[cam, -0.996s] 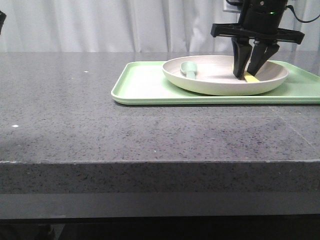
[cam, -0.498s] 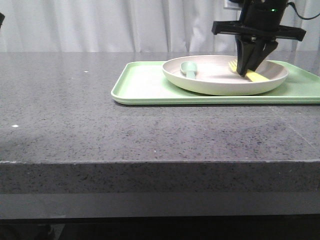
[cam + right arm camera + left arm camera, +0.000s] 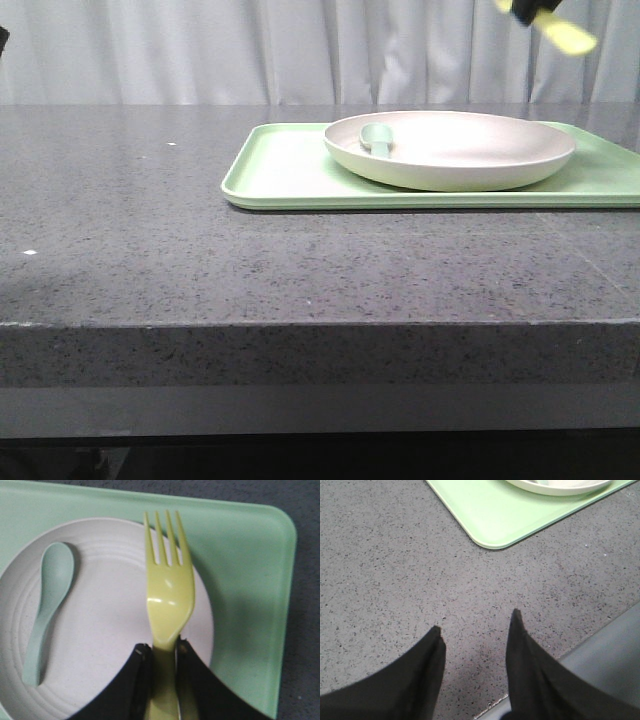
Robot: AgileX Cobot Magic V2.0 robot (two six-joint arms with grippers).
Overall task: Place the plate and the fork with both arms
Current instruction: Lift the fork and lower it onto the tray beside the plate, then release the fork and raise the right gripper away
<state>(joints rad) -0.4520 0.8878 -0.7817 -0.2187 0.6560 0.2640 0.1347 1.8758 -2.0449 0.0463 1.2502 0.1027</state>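
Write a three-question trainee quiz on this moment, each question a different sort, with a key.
1. True or false: the fork lies flat in the plate.
2. Which item rests in the plate? A) the spoon B) a knife C) a cup
3. Fill in: the plate sits on the light-green ____.

Key
1. False. The right gripper holds the fork by its handle, lifted above the plate.
2. A.
3. tray.

The left gripper hangs over the bare countertop, jaws apart and holding nothing.
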